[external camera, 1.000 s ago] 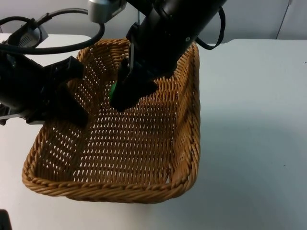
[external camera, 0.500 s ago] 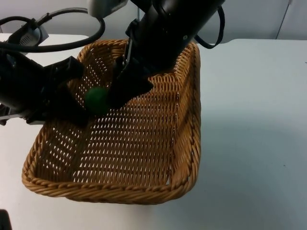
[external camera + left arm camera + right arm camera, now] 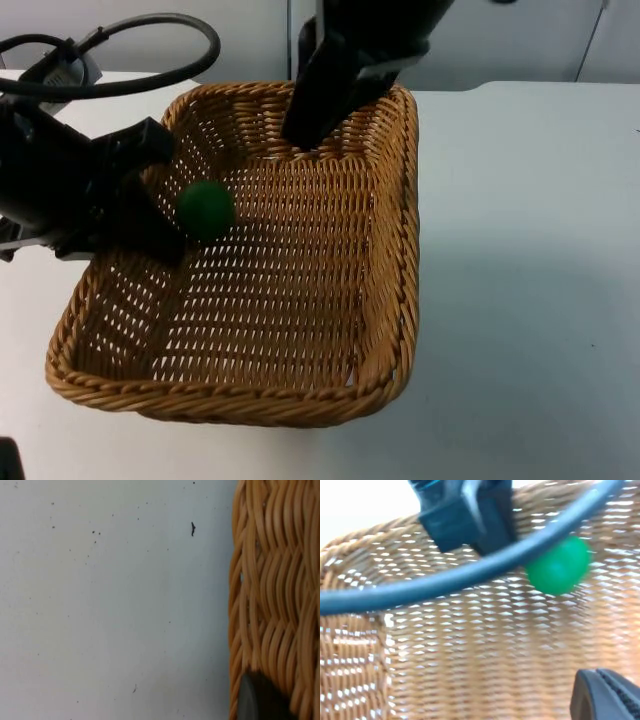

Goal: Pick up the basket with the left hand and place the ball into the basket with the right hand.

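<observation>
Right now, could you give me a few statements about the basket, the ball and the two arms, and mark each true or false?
1. The green ball lies inside the wicker basket. True.
2. The right gripper has the ball between its fingers. False: the ball lies apart from it, on the basket's weave.
3. The left gripper is at the basket's left wall. True.
4. The ball rests at the basket's right wall. False: it is by the left wall, next to the left gripper.
5. The basket sits over a white table. True.
</observation>
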### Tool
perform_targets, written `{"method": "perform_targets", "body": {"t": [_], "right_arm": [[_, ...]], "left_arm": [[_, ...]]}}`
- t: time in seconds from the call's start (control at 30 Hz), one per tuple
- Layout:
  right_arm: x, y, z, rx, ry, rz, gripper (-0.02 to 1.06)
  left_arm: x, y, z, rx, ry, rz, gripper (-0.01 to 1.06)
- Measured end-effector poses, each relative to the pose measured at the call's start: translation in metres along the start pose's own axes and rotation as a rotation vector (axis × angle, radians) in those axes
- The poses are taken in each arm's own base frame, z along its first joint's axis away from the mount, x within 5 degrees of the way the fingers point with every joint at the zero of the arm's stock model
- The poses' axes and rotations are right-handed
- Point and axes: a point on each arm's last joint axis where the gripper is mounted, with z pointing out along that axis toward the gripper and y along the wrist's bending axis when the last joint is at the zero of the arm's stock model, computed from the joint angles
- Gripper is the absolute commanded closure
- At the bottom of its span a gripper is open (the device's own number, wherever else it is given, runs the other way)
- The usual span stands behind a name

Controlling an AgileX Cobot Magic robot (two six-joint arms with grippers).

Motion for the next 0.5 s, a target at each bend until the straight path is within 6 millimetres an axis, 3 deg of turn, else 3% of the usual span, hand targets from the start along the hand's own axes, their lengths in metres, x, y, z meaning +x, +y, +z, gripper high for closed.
{"method": "perform_targets", "body": {"t": [0.03, 0.17, 0.2, 0.27, 0.3, 0.33, 0.47, 0.5], "right_arm": [[0.0, 0.0, 0.0, 0.0, 0.0, 0.0, 1.05], [0.003, 0.002, -0.049, 0.192, 0.003, 0.033, 1.05], [0.003, 0.002, -0.049, 0.192, 0.003, 0.033, 1.05], [0.007, 0.004, -0.08, 0.318, -0.007, 0.069, 1.05], [0.011, 0.009, -0.109, 0.412, -0.038, 0.096, 1.05], [0.011, 0.009, -0.109, 0.412, -0.038, 0.096, 1.05], [0.03, 0.032, -0.194, 0.65, -0.174, 0.181, 1.05], [0.03, 0.032, -0.194, 0.65, -0.174, 0.181, 1.05]], "left_arm": [[0.0, 0.0, 0.0, 0.0, 0.0, 0.0, 1.05], [0.0, 0.0, 0.0, 0.001, 0.001, 0.0, 1.05], [0.0, 0.0, 0.0, 0.001, 0.001, 0.0, 1.05], [0.0, 0.0, 0.0, 0.001, 0.001, 0.0, 1.05], [0.0, 0.0, 0.0, 0.001, 0.001, 0.0, 1.05], [0.0, 0.0, 0.0, 0.001, 0.001, 0.0, 1.05], [-0.001, 0.001, 0.0, -0.009, -0.009, 0.0, 1.05], [-0.001, 0.001, 0.0, -0.009, -0.009, 0.0, 1.05]]}}
